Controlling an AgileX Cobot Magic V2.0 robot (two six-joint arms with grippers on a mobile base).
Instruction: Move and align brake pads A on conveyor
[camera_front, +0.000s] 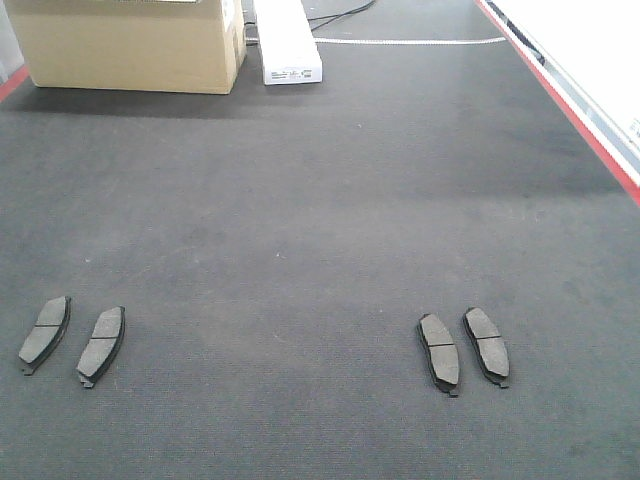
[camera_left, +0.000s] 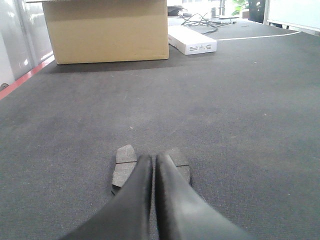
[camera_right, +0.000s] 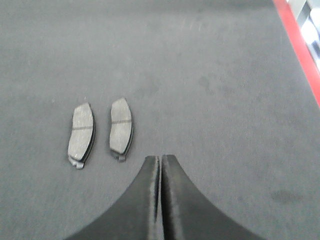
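Cardboard box (camera_front: 128, 42) seen at upper left of front view, plain brown, top cut off by frame edge. Long white carton (camera_front: 288, 42) placed just beside box on its right, small dark print shown on near end face. Thin white cable (camera_front: 410, 41) laid across upper middle of frame. Dark cables (camera_left: 202, 20) tangled beyond carton in left wrist view. Green plant (camera_left: 241, 6) glimpsed at upper right there, blurred.
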